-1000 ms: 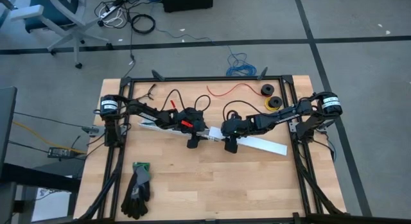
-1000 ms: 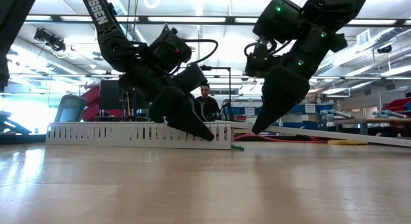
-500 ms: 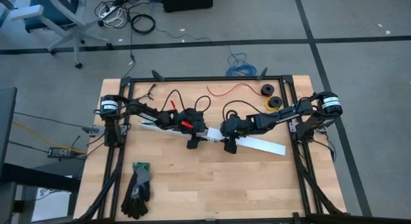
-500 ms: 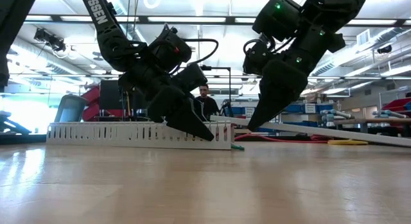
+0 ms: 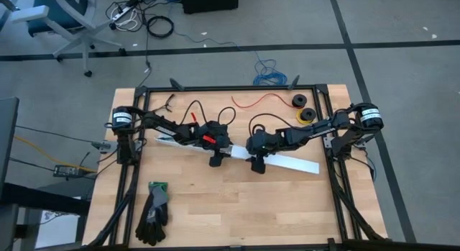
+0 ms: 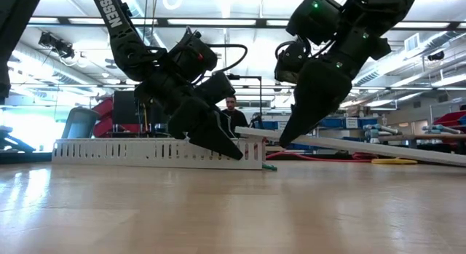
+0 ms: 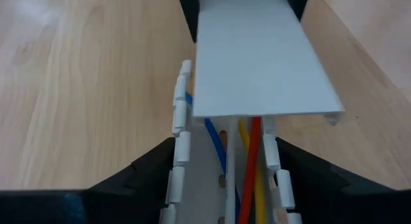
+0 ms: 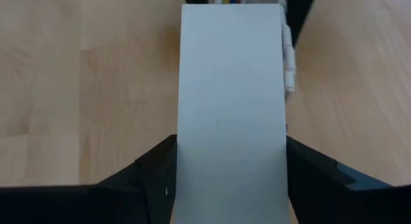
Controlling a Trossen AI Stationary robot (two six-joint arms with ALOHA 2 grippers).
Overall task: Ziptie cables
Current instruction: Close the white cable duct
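Raised slightly since the earlier frame, the white cover [image 6: 349,146] is gripped by the right gripper [image 5: 256,162]; the left gripper [image 5: 215,158] clasps the slotted channel [image 6: 156,152]; cables [image 7: 247,169] remain untied.

The cables [image 7: 247,161] are a small bundle of thin wires, blue, yellow, red and white, lying lengthwise inside the slotted white channel [image 7: 180,140]. They run side by side along its floor and pass under the flat white cover [image 7: 260,54] that lies over the channel, which hides the rest of their length.
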